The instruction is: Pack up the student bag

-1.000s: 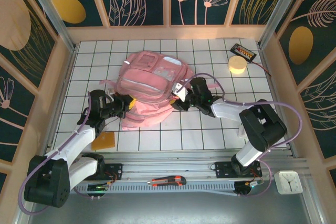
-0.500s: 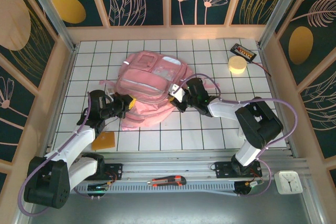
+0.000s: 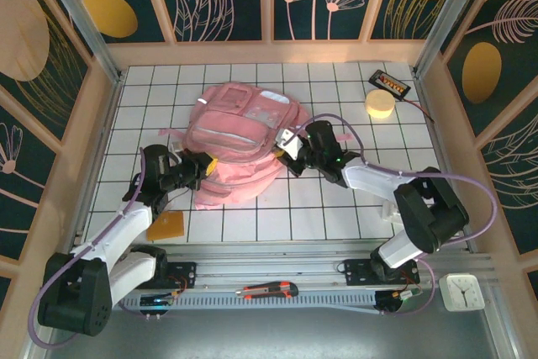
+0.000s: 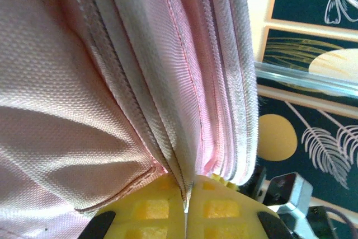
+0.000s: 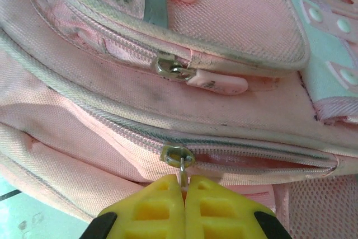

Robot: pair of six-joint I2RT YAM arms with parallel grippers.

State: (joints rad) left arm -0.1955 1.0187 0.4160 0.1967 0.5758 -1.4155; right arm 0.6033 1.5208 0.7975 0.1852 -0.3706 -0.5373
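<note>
The student bag (image 3: 239, 132), a big pink backpack, lies flat in the middle of the white gridded table. At its near left edge my left gripper (image 3: 206, 166) is shut, and in the left wrist view its yellow pads (image 4: 151, 208) pinch a fold of the bag's zipper seam (image 4: 168, 138). My right gripper (image 3: 286, 150) is at the bag's right side. The right wrist view has that gripper (image 5: 183, 186) shut on the thin metal pull of a zipper slider (image 5: 178, 154) on the bag (image 5: 240, 104). The zipper right of the slider gapes slightly.
A yellow round block (image 3: 379, 104) and a black pack with a cable (image 3: 389, 83) sit at the back right. An orange flat piece (image 3: 166, 226) lies near the left arm. On the front rail are a box cutter (image 3: 267, 292) and a small white clock (image 3: 460, 291).
My right gripper has shut on the zipper pull, and the right arm's elbow has swung out to the right. The left arm has kept its hold and stayed put.
</note>
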